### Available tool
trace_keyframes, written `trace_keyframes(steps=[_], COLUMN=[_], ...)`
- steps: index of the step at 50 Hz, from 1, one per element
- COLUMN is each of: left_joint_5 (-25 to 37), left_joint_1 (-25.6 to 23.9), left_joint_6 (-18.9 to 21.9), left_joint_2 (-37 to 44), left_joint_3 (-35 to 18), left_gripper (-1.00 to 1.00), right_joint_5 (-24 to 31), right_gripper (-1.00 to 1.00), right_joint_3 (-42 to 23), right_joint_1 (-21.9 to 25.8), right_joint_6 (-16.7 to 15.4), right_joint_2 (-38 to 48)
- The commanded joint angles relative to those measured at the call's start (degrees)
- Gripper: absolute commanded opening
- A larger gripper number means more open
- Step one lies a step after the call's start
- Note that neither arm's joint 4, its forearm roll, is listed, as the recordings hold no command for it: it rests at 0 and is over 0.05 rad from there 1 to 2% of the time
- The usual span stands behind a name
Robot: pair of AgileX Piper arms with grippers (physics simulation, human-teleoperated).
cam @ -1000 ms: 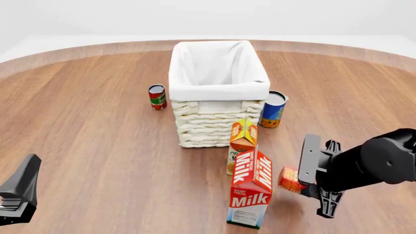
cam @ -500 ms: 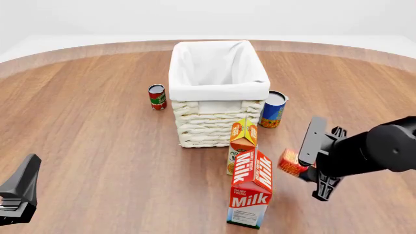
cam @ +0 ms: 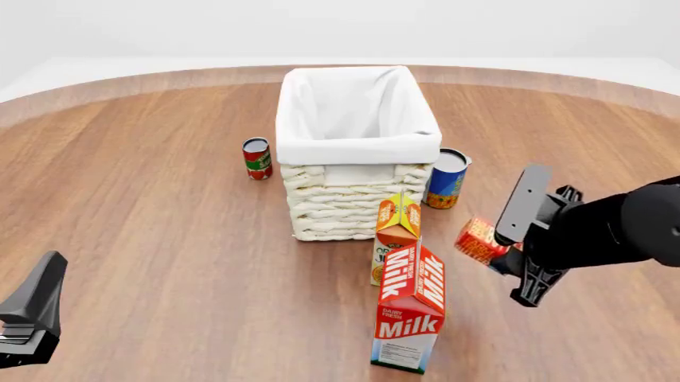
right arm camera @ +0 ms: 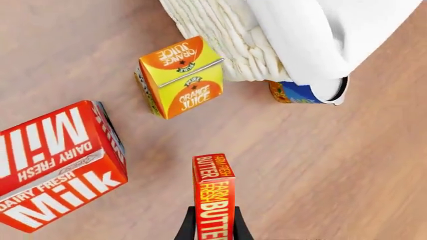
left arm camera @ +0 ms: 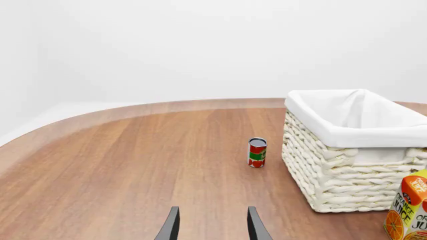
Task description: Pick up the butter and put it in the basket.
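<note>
Six items share the round wooden table (cam: 138,207), and biggest by far is the woven wicker basket (cam: 357,195) with its white cloth liner (cam: 356,119) folded over the rim, sitting at about 12 o'clock from the middle of the front view. Next in size, the right arm (cam: 616,231) reaches in from 3 o'clock, dark and bulky. Down at 6 o'clock of the basket stands the tall red-and-white Milk carton (cam: 410,312), upright, and just behind it, between it and the basket's front wall, the orange juice carton (cam: 396,235), also upright. At 3 o'clock of the basket, close by its front corner, sits a blue and orange can (cam: 447,179). Over at 9 o'clock of the basket, a little apart from it, stands a small red tomato can (cam: 257,158).

Now the butter (cam: 480,240): it's off the table, tilted, pinched by the right gripper (right arm camera: 212,227), hanging at 3 o'clock of the juice carton and at roughly 5 o'clock of the basket, well short of the rim. The wrist view shows the fingers closed tight on its narrow sides, lettering readable along its length.

Left gripper (left arm camera: 212,225) sits low at 8 o'clock, its two fingers parted with nothing between them.
</note>
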Motion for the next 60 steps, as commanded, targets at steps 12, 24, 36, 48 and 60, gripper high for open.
trace_keyframes(steps=[12, 24, 36, 48, 60], left_joint_5=[0.00, 0.00, 0.00, 0.00, 0.00], left_joint_1=[0.00, 0.00, 0.00, 0.00, 0.00], left_joint_6=[0.00, 0.00, 0.00, 0.00, 0.00], left_joint_2=[0.00, 0.00, 0.00, 0.00, 0.00], left_joint_3=[0.00, 0.00, 0.00, 0.00, 0.00], left_gripper=[1.00, 1.00, 1.00, 1.00, 1.00], right_joint_5=[1.92, 4.22, 4.82, 5.54, 7.15], right_gripper=[-1.00, -1.00, -1.00, -1.00, -1.00], right_joint_3=[-4.77, -7.21, -7.93, -10.37, -13.88], right_joint_1=[0.37, 1.86, 3.02, 5.21, 5.93], right_joint_6=[4.90, 7.66, 9.07, 11.29, 12.11], right_joint_2=[-3.18, -6.98, -8.71, -10.86, -12.15])
